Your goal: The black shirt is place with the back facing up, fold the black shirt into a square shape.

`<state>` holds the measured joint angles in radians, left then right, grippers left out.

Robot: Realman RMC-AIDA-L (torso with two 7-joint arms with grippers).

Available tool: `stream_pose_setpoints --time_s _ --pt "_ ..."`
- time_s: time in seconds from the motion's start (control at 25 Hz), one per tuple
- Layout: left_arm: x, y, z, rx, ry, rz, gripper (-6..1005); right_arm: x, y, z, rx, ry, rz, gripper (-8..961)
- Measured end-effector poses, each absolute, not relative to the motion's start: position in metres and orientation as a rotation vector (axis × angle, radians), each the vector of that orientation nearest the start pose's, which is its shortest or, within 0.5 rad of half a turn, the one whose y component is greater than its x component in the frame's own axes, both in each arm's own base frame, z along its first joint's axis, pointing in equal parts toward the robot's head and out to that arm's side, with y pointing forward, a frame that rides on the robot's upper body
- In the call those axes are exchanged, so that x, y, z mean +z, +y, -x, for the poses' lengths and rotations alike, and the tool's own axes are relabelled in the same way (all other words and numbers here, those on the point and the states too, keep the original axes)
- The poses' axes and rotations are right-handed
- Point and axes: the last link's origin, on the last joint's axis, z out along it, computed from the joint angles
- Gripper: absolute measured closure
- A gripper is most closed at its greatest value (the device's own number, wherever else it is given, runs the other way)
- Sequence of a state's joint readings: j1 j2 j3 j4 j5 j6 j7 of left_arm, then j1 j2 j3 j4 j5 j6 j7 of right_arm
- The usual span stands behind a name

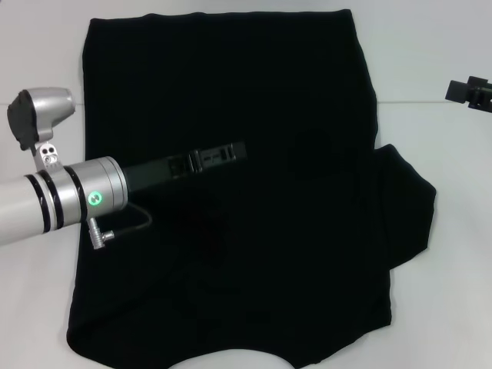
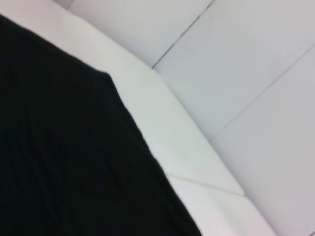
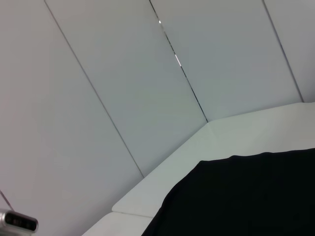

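- White table fills the head view; seams between its panels show at the right, near the far edge.
- Pale wall panels with thin joint lines sit behind the table in both wrist views.
- Black shirt lies spread over the middle of the table, covering most of it, plain side up, no print visible.
- Far edge of the shirt is straight and runs close to the table's far edge; near edge curves and reaches the bottom of the head view.
- One sleeve sticks out flat on the right side; left side shows a straight edge with no sleeve showing.
- Left arm comes in from the left, silver links with a green ring light lit and a small cable looped under it.
- Left gripper is stretched out low over the shirt's middle, pointing right. It is black on black cloth, so I cannot tell how far its fingers are spread or whether it has any cloth.
- Left wrist view shows shirt, table and wall panels, one shirt corner against the white top; own fingers not in frame.
- Right gripper is just visible at the right edge, off the shirt, well apart from it, above the table. Too little shows to tell its finger state.
- Right wrist view shows a shirt edge on the table corner, wall behind.
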<state>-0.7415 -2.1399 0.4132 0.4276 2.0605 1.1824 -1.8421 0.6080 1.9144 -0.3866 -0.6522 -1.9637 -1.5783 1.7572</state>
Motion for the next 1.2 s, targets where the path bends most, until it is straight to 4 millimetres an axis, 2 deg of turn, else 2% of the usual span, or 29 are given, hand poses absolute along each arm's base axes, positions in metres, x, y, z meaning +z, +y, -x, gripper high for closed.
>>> stream_pose_setpoints --time_s 0.2,0.36,0.56,0.6,0.84,1.04,1.2 --pt "-0.029 0.388 0.241 -1.007 -1.442 2.202 123 0.113 0.377 -0.272 0.939 0.98 2.337 11" --pt "-0.018 0.379 0.245 -1.035 -1.361 2.25 124 0.117 0.377 -0.275 0.922 1.019 2.334 11" --pt "-0.01 0.357 0.242 -1.046 -1.027 2.439 125 0.122 0.376 -0.285 0.86 1.182 2.297 11" --pt "-0.01 0.349 0.239 -1.046 -0.86 2.5 125 0.124 0.376 -0.288 0.846 1.231 2.279 11" --pt "-0.017 0.335 0.238 -0.969 -0.414 2.564 126 0.133 0.37 -0.305 0.798 1.476 2.156 11" --pt "-0.029 0.325 0.24 -0.902 -0.22 2.609 127 0.137 0.361 -0.322 0.7 1.686 2.047 11" --pt "-0.033 0.321 0.241 -0.867 -0.179 2.646 128 0.135 0.358 -0.334 0.616 1.779 1.977 11"
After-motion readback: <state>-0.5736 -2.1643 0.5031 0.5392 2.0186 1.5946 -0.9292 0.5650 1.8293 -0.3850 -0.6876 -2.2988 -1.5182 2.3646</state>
